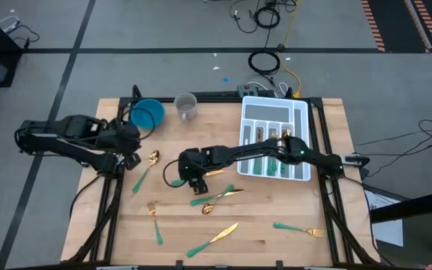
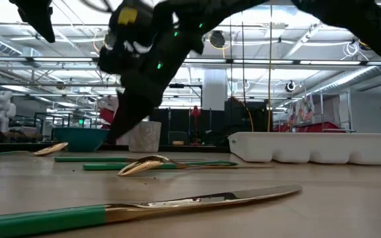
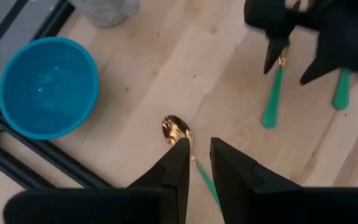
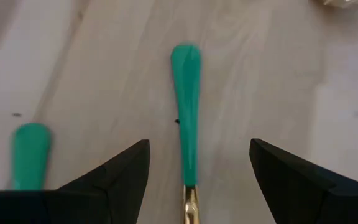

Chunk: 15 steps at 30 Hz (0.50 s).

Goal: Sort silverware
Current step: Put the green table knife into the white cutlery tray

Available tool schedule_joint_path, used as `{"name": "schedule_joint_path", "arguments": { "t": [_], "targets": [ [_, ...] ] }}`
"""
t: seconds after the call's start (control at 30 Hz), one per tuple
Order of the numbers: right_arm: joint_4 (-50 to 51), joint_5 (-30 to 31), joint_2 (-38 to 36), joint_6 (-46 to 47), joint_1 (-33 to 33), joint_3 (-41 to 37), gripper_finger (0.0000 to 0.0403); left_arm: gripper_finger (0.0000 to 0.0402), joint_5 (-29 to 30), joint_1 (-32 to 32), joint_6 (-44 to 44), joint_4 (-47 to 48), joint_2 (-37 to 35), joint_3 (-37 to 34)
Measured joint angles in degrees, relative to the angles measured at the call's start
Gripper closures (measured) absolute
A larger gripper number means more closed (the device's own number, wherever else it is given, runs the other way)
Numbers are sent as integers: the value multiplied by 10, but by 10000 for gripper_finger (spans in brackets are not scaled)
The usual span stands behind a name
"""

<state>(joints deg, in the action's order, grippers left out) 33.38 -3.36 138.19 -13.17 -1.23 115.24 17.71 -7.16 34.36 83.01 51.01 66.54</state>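
Right end effector (image 1: 194, 180) hangs mid-bench with fingers spread wide, straddling a teal-handled utensil (image 4: 186, 112) without gripping it. Left end effector (image 3: 196, 163) sits near the blue bowl (image 1: 148, 114), fingers narrowly parted over a gold spoon (image 3: 178, 132) lying on the bench (image 1: 276, 244). Other silverware lies scattered across the bench; some rests in the white tray (image 1: 300, 112).

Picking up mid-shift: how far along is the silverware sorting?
Done: some teal-handled gold pieces lie in the white divided tray. In hand: open right pincer straddles a teal handle; left pincer hovers, parted, over a gold spoon. Left: several pieces remain scattered on the wooden table.
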Motion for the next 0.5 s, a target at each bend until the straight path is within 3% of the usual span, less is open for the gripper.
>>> {"name": "schedule_joint_path", "arguments": {
  "t": [0.3, 0.5],
  "targets": [
    [50, 1, 58, -5, 0, 45, 135, 329, 12, 0, 9, 7, -34, 0],
    [128, 22, 64, -36, 2, 48, 184, 329, 18, 0, 0, 7, -39, 0]
  ]
}}
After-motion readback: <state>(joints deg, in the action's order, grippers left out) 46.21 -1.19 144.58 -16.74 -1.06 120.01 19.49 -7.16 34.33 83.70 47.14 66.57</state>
